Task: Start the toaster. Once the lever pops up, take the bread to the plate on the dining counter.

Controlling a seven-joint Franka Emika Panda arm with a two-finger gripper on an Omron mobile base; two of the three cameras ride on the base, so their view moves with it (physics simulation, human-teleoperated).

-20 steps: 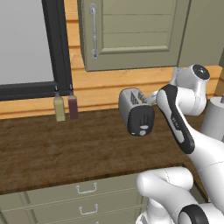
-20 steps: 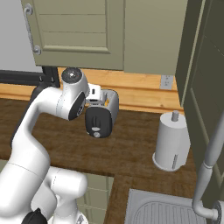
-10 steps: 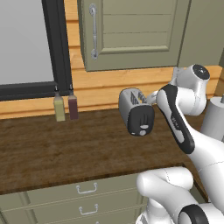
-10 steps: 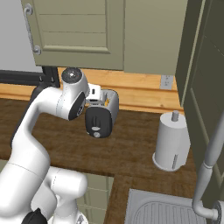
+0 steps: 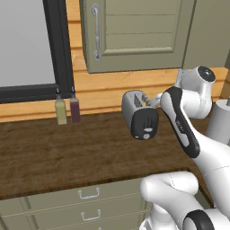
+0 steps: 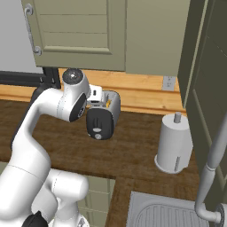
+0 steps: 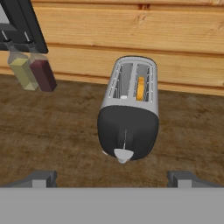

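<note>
The bread (image 7: 140,89) is sunk in the right-hand slot of the toaster (image 7: 129,114), so only a thin orange-tan edge is seen; its faces are hidden. In the left base view, the toaster's far side and part of its top are covered by the arm's white links. In the right base view, the toaster's left side is masked by the arm's wrist joint. Left of the toaster, the two bottles (image 7: 31,72) have their necks in front of the dark window frame (image 7: 24,26). The gripper (image 7: 113,178) is shown only as two small finger tips (image 7: 41,178) and a wide grey band of its body, with the rest cut off below.
</note>
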